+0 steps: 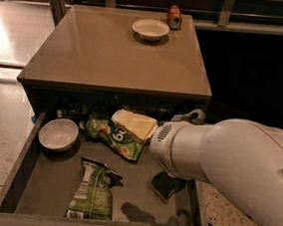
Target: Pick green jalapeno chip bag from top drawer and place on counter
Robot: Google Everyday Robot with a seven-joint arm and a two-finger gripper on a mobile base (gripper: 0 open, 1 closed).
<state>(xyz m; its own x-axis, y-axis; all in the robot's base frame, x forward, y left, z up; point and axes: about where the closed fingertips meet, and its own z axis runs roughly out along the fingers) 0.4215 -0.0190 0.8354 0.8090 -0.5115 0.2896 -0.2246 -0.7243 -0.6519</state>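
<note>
1. The desk (112,52) stood beyond and above the end effector (171,176).
2. The top drawer (25,174) was pulled out beneath it.
3. The white arm (236,164) reached in from the right and hid most of the end effector, which sat low over the drawer's right side. I could not tell whether it was spread or closed.
4. The green jalapeno chip bag (93,190) lay flat to the end effector's left, nearer the drawer front and apart from it.
5. This looked like the reaching step. Next, I reckoned, the end effector needed to shift left and descend over that bag, avoiding the brighter green bag (114,135) farther back.
</note>
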